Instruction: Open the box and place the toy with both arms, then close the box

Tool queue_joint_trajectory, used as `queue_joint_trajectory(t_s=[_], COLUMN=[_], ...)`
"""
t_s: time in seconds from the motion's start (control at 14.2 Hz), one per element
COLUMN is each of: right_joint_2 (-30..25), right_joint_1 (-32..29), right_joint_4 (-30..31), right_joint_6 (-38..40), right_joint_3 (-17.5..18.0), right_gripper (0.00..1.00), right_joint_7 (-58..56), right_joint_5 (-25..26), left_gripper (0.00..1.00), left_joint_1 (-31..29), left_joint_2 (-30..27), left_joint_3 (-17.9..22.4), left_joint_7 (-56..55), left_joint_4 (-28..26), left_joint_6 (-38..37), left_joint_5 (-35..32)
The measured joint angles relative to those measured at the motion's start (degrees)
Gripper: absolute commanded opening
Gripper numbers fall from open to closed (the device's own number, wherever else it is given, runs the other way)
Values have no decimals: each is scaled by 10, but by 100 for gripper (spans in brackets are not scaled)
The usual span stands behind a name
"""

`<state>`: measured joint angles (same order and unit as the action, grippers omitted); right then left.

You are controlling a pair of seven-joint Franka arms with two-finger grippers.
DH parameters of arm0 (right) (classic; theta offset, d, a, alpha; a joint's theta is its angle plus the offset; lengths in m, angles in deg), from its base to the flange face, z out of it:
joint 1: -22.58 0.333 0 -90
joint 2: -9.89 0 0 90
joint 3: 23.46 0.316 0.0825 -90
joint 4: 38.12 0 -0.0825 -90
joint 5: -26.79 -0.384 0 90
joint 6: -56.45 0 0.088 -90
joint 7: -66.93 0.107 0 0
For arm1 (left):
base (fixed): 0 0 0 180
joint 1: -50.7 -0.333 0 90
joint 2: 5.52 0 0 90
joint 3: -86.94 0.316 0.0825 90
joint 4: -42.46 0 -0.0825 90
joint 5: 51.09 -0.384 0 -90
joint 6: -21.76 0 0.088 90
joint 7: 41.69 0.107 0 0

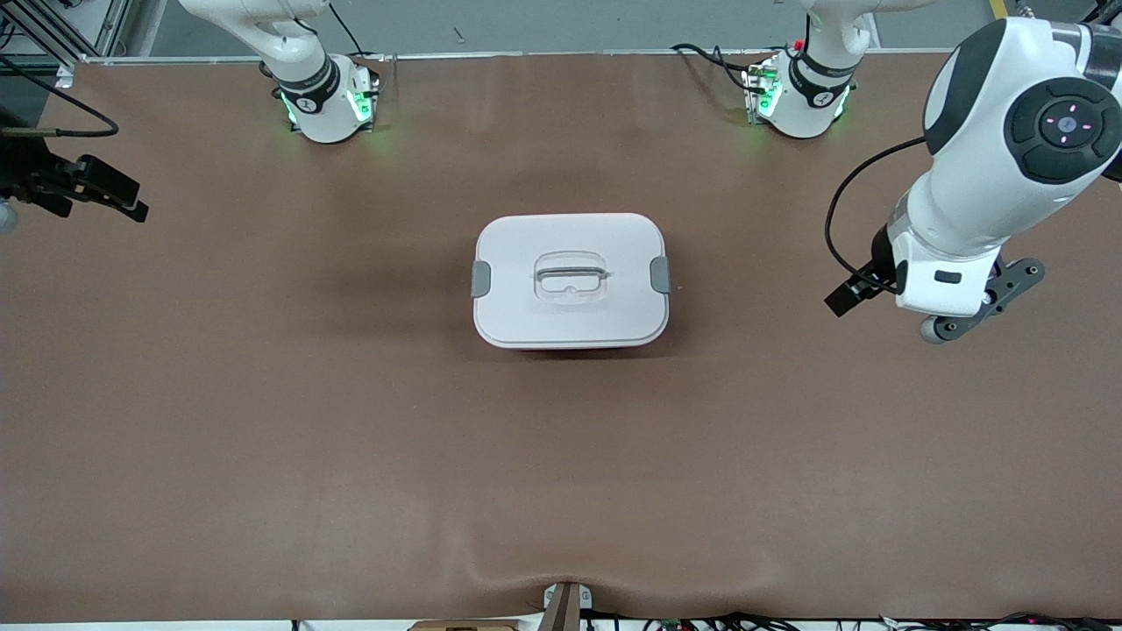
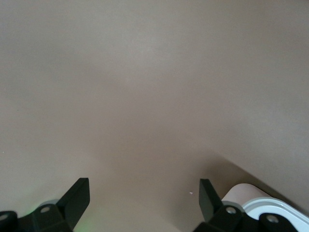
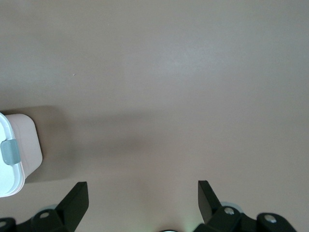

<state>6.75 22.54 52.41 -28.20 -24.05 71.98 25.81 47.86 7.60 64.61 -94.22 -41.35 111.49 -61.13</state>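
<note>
Box (image 1: 571, 279), white with a lid on it, a clear handle (image 1: 570, 279) in the lid's middle and a grey latch (image 1: 481, 279) at each short end, sits closed at the centre of the frame on the brown tabletop (image 1: 263, 438). No toy shows anywhere. That fits two stages alike: a shut box waiting to be opened with the toy out of sight, or a box closed again with the toy inside; the pictures do not settle which.

At mid-right of the frame the left end effector (image 2: 144, 195) hovers over bare tabletop, fingers spread and holding nothing. At the upper left edge the right end effector (image 3: 142, 195) hangs likewise, released. Both arms wait well apart from the box.

Tabletop is wrinkled along the bottom edge; arm bases glow green at the top.
</note>
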Motion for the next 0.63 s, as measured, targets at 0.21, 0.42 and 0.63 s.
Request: queue_joint_trajectory(t_s=[0.21, 0.42, 0.63], right_joint_2=[0, 0, 0], right_joint_1=[0, 0, 0], right_joint_4=[0, 0, 0], right_joint_6=[1, 1, 3], right_joint_3=[0, 0, -1], right_gripper=[100, 100, 100], right_joint_7=[2, 2, 2], right_joint_5=[0, 0, 0], left_gripper=[100, 100, 100], left_joint_1=[-9, -16, -22], left_joint_2=[-4, -5, -12], left_joint_3=[0, 0, 1], left_joint_7=[0, 0, 35], left_joint_4=[1, 18, 33], left_joint_6=[0, 1, 0], left_joint_5=[9, 21, 21])
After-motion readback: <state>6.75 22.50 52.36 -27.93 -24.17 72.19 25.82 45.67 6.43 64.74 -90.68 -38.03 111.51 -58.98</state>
